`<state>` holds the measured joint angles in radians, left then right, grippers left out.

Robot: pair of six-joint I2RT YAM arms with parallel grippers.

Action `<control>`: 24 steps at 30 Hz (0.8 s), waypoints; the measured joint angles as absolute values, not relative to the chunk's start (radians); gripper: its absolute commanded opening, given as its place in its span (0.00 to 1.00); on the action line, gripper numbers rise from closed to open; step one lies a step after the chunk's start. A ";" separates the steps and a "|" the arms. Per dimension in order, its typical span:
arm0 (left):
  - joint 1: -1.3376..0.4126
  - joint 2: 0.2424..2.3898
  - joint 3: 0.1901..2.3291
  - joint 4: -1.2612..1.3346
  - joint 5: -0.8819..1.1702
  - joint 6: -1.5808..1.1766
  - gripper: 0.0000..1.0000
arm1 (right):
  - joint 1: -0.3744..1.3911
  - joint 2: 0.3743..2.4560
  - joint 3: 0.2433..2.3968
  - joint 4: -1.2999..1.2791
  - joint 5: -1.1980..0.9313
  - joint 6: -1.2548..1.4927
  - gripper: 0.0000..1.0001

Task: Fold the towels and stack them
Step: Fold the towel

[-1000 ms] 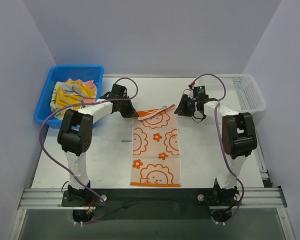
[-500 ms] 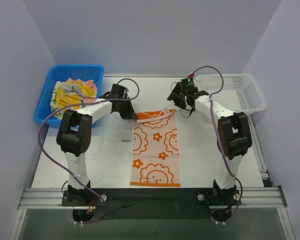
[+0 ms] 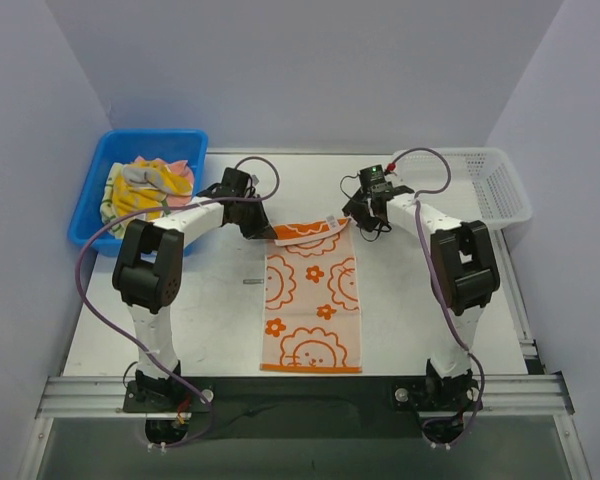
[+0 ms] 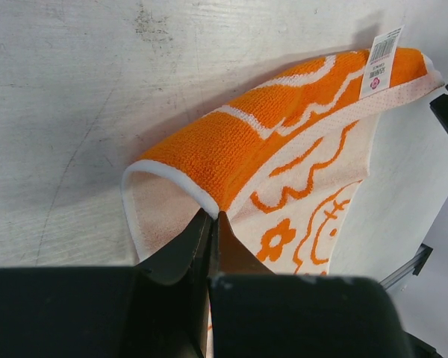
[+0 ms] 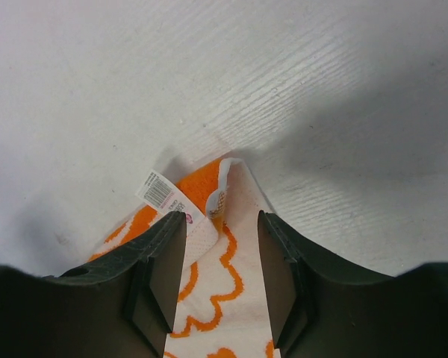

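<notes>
Here the orange towel lies on the table, its far edge turned over. The left gripper pinches the far-left corner shut, lifting it for the fold; the right gripper straddles the labelled far-right corner, jaws apart, apparently ready to grasp.

The left tool seemingly pinches the orange towel; right tool beside its corner.

Two arms, left arm and right arm: white tubular links, chunky black joint housings. Purple cable loops along each. Green light at 1 o'clock. Left gripper and right gripper matte black, angular.
</notes>
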<state>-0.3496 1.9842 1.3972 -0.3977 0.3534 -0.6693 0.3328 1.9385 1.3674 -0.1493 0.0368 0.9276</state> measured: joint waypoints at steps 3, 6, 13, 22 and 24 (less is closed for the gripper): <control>-0.350 1.984 1.396 -0.397 0.356 -0.669 0.00 | 0.333 1.974 1.378 -0.151 0.030 0.938 0.42; -0.350 1.982 1.389 -0.397 0.356 -0.669 0.00 | 0.333 2.012 1.394 -0.150 0.021 0.942 0.41; -0.349 1.980 1.386 -0.398 0.356 -0.669 0.00 | 0.328 2.037 1.397 -0.150 0.013 0.948 0.16; -0.324 1.983 1.416 -0.430 0.362 -0.669 0.00 | 0.309 2.037 1.407 -0.149 0.003 0.952 0.00; -0.315 2.002 1.486 -0.458 0.368 -0.668 0.00 | 0.299 2.037 1.430 -0.152 -0.007 0.950 0.00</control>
